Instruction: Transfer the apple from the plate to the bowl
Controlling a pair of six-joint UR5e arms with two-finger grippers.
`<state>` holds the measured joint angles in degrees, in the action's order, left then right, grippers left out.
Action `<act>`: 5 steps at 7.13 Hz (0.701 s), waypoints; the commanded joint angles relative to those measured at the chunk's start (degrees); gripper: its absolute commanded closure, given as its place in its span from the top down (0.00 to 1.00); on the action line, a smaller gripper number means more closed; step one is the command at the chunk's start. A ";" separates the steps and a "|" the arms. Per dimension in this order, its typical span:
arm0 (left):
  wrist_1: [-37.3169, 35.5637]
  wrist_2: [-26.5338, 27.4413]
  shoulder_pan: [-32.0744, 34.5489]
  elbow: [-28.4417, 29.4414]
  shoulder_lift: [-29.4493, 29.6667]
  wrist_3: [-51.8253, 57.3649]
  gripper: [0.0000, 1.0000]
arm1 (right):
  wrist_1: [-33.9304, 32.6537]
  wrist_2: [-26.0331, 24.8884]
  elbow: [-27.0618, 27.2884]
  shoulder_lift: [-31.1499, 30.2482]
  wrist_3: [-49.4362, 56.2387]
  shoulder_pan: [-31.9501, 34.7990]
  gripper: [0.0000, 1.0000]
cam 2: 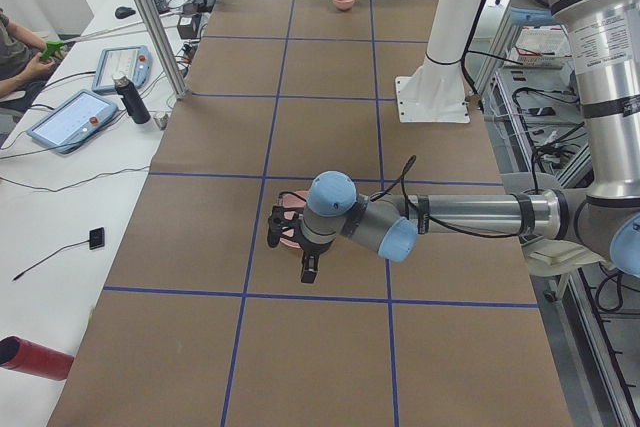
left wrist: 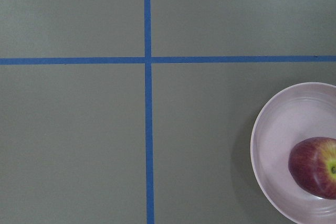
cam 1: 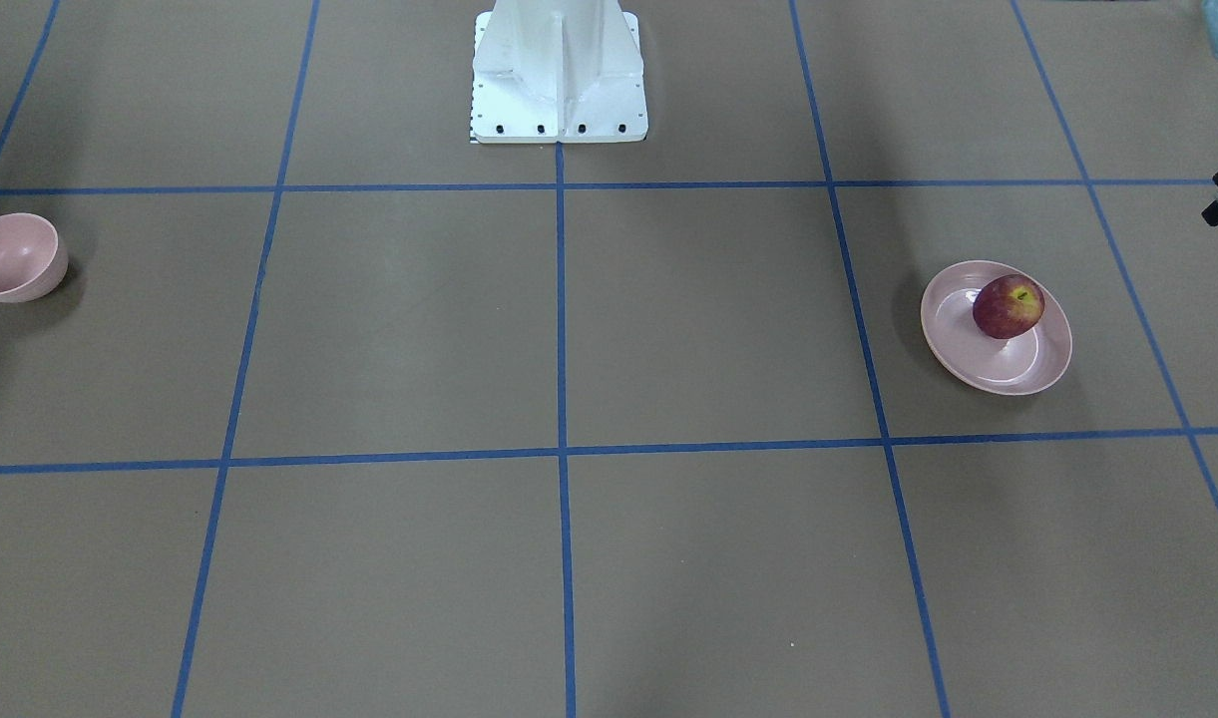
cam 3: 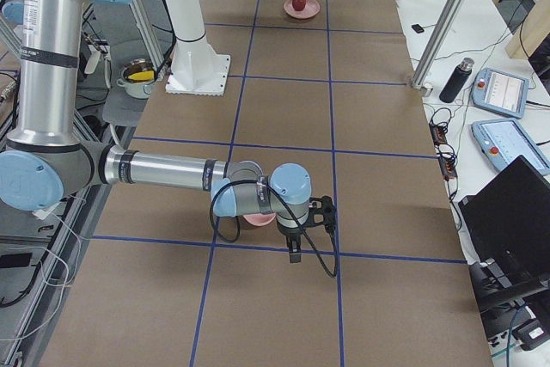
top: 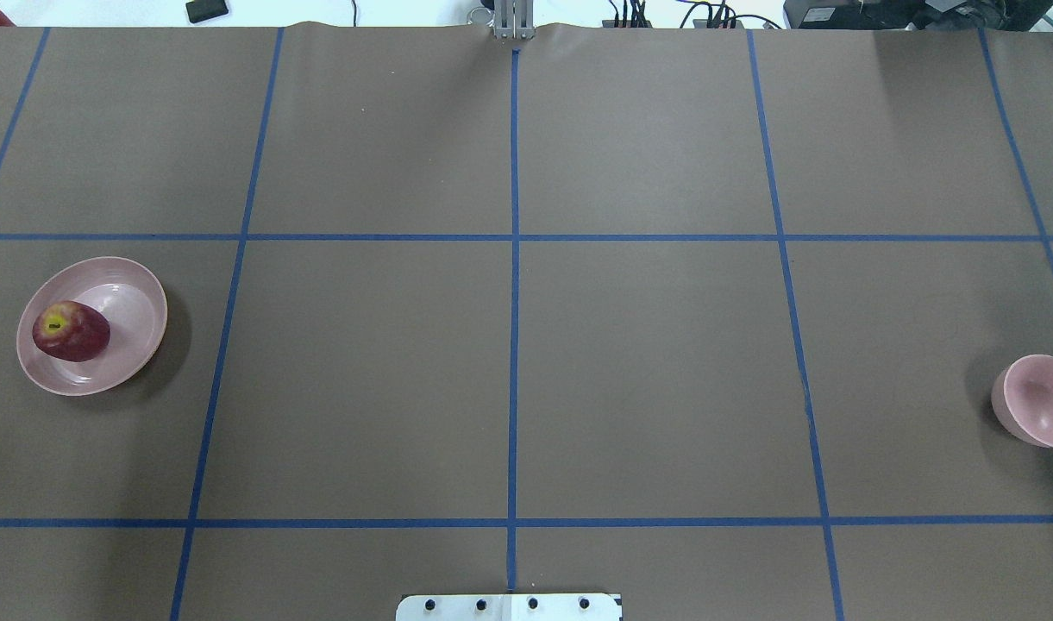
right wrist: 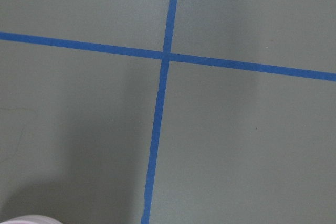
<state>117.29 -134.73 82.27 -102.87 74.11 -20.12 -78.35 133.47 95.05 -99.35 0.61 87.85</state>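
Overhead exterior shot: apple on the plate, bowl way over at the other end of the bench.

So the dark red apple (top: 71,331) sits off-centre on the shallow pink plate (top: 140,291), yellow-green stem patch facing up, out on the robot's left side of the brown bench (top: 362,371). The small deep pink bowl (top: 1039,401) is well apart from it at the far right edge, partly cut off by the frame. In the side views the left arm (cam 2: 450,215) reaches out low with its wrist over the plate, and the right arm (cam 3: 163,169) does the same over the bowl. The left jaws and right jaws only show in those side views, and both pairs are spread open. The left wrist view has the plate and apple in its bottom right corner.
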 commanded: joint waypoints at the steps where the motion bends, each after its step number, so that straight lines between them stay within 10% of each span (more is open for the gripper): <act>1: -0.22 0.34 -0.18 -0.05 -0.02 0.08 0.98 | -0.13 0.12 0.32 -0.40 -0.08 -0.22 1.00; 5: 0.30 -0.70 -0.18 0.30 -0.46 -0.70 0.98 | 0.30 0.82 -0.91 -0.49 -0.52 -1.02 1.00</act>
<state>117.49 -134.87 82.18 -102.65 73.73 -20.50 -78.34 134.10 94.97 -99.81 0.44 86.98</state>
